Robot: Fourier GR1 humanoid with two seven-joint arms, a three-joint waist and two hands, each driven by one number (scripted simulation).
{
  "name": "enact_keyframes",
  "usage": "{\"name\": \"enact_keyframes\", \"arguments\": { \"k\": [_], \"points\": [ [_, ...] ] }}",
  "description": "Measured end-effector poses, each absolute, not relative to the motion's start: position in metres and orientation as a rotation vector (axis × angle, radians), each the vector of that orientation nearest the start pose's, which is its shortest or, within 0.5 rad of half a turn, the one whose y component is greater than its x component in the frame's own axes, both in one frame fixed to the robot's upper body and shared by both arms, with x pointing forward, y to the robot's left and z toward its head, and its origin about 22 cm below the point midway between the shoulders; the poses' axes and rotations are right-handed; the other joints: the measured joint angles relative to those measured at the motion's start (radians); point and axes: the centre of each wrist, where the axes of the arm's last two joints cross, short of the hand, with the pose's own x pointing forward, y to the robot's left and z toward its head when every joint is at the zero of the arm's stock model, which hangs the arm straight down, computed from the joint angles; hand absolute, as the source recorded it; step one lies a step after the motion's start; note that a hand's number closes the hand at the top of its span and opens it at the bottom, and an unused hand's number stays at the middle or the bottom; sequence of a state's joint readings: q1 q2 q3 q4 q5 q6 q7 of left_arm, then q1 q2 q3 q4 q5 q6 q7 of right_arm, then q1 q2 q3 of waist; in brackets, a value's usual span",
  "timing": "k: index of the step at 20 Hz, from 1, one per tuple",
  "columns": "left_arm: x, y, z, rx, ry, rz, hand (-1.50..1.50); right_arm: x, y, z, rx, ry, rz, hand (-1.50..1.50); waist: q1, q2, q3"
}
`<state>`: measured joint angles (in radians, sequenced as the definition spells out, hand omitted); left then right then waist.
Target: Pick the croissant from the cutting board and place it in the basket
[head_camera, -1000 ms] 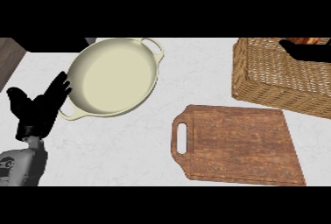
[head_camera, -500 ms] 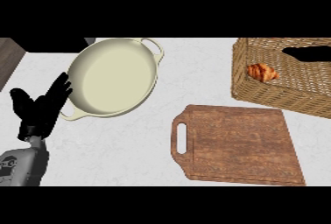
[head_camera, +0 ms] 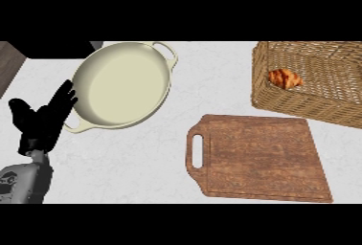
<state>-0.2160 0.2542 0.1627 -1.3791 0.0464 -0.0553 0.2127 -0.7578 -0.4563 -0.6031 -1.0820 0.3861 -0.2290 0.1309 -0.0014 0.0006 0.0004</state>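
A golden-brown croissant point(head_camera: 285, 78) lies inside the wicker basket point(head_camera: 311, 103) at the upper right, close to its left wall. The wooden cutting board point(head_camera: 262, 158) with a handle slot on its left side lies bare below the basket. My left hand point(head_camera: 42, 122) rests open at the left edge, fingers pointing up, beside the cream dish. No part of my right hand shows in this view.
A large cream oval dish point(head_camera: 121, 84) with two small handles sits at the upper left on the white marbled counter point(head_camera: 134, 162). A dark strip point(head_camera: 10, 60) runs along the counter's far left edge.
The right hand, seen over the basket a second ago, has drawn out of view. The croissant now lies uncovered in the basket. The left hand has not moved.
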Motion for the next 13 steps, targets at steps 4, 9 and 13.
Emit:
{"name": "enact_keyframes", "arguments": {
  "k": [4,9,13],
  "points": [
    [0.29,0.321,0.039,0.198,-1.388,-0.071,0.0,0.341,-0.454,0.196,-0.862,-1.664,-0.4,-1.5,-0.004,-0.002,0.0],
    [0.29,0.316,0.033,0.193,-1.38,-0.067,0.0,0.292,-0.518,0.194,-0.797,-1.636,-0.374,-1.5,-0.01,-0.002,0.0],
    [0.291,0.32,0.041,0.197,-1.385,-0.07,0.0,0.25,-0.565,0.189,-0.761,-1.613,-0.317,-1.5,-0.005,0.0,0.001]
  ]
}}
